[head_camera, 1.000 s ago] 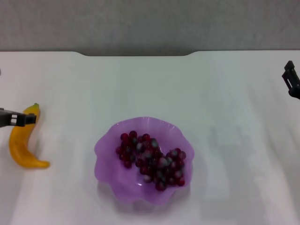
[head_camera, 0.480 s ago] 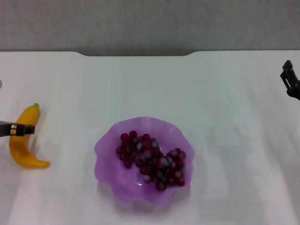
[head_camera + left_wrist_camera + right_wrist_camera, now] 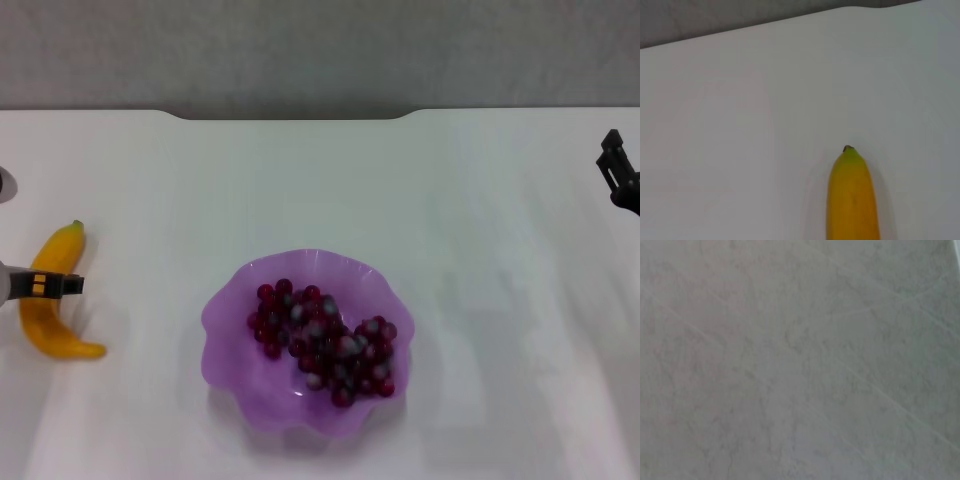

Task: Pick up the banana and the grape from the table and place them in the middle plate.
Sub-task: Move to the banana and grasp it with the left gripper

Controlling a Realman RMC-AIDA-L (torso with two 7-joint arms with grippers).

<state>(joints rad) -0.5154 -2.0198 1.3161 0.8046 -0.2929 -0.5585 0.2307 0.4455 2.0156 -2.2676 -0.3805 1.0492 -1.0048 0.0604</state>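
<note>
The banana (image 3: 40, 320) lies on the white table (image 3: 480, 230) at the far left, its green tip pointing away from me. My left gripper (image 3: 48, 285) reaches in from the left edge and sits across the banana's middle. The left wrist view shows the banana's tip end (image 3: 852, 200) on the bare table. The bunch of dark red grapes (image 3: 325, 340) lies inside the purple plate (image 3: 225, 312) with the wavy rim, at the centre front. My right gripper (image 3: 620, 172) is parked at the far right edge, away from everything.
The table's far edge meets a grey wall (image 3: 300, 50) with a dark notch at the middle. The right wrist view shows only a plain grey surface (image 3: 800, 360).
My left gripper has moved down toward the banana. The banana, grapes and plate have not moved. The right gripper stays put.
</note>
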